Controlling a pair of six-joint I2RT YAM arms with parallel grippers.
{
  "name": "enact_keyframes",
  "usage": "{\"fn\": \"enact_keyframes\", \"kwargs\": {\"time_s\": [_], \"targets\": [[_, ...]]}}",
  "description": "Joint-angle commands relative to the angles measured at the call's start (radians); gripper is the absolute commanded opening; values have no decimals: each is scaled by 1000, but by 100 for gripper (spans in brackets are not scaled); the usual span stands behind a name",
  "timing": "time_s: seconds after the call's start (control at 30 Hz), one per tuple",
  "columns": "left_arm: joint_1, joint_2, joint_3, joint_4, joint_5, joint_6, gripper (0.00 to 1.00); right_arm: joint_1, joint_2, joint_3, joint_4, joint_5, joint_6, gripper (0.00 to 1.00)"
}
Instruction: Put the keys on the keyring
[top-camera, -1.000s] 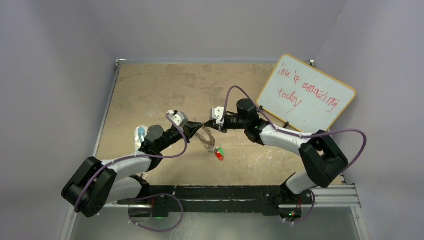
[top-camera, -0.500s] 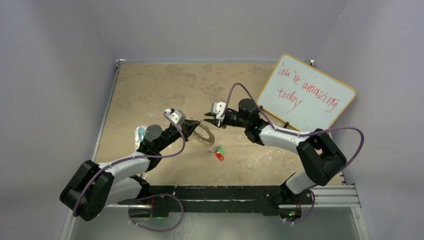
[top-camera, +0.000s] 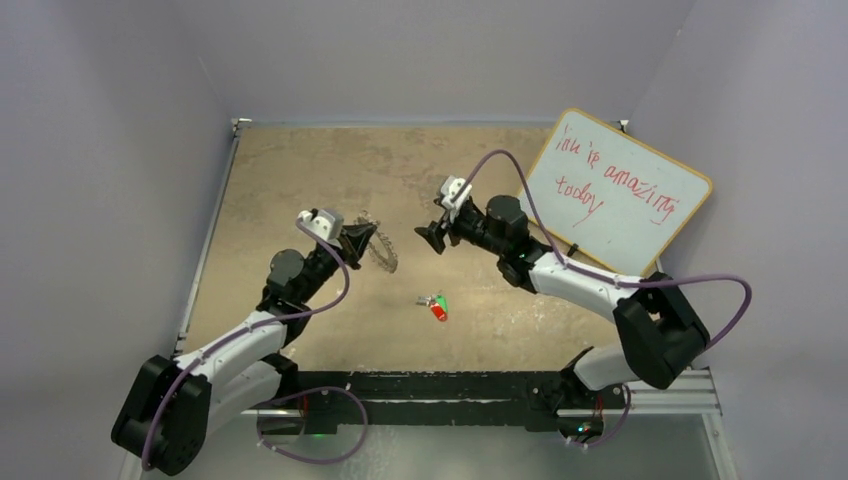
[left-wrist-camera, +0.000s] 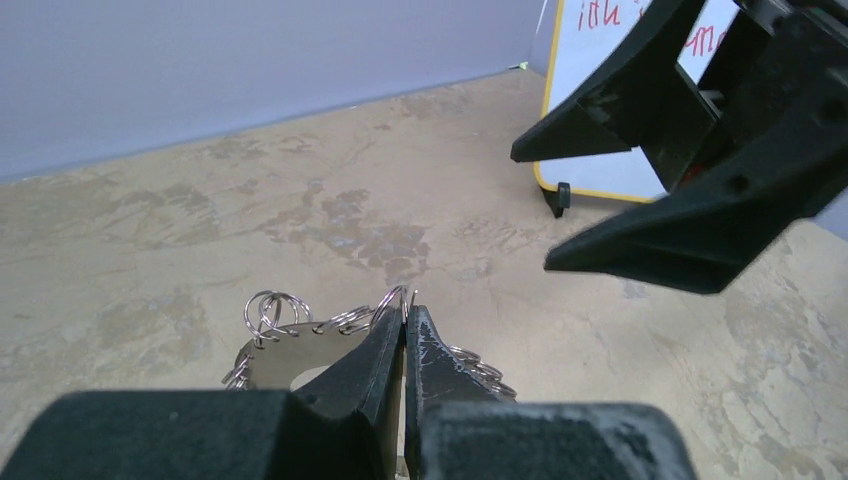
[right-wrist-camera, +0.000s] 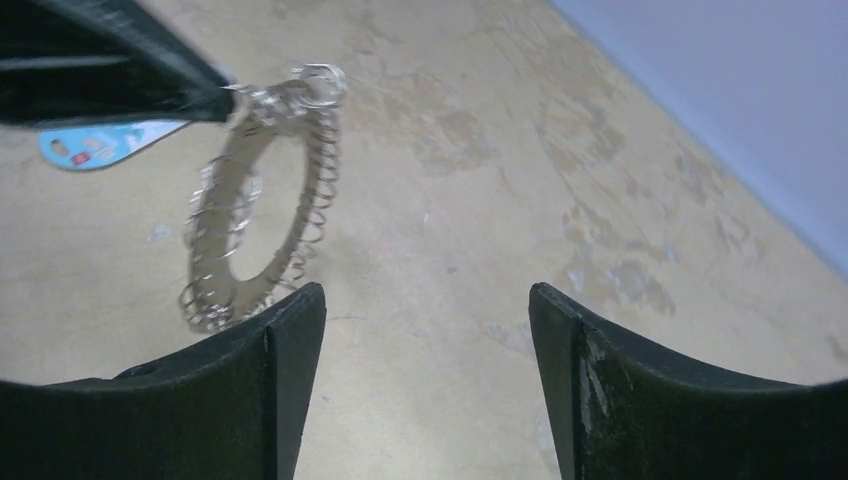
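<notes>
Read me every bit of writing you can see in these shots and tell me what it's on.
"amazing today": red marker handwriting on the whiteboard. The scrawled word before it, perhaps "you're", is unclear.
Small coloured marks on the bluish plastic piece: too blurred to read.
No other text is visible.

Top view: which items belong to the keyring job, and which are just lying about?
Job: keyring, pinched clear of the table by the left gripper; keys, lying on the table; right gripper, open and empty.
Lying about: whiteboard with red writing; bluish plastic tag.
</notes>
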Motion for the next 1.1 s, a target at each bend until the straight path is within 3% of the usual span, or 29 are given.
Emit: {"fn": "enact_keyframes", "kwargs": {"time_s": [0.0,0.2,0.4,0.8,1.0,1.07], "targets": [[10,-67,55,-78,25,78,0,-11,-11,158,-281,247,203,78],[9,-114,106,-203,96,155,0,-14,-85,87,-366,308,383,82],[9,-101,68,-146,112,148,0,-14,-157,-35,-411,296,615,79],[9,-74,17,-52,124,110,0,-11,32,-74,-480,103,879,45],[9,-69,17,-44,129,106,0,-11,85,-82,-494,60,915,24],[9,-67,18,-44,131,104,0,-10,100,-81,-491,40,921,23]]}}
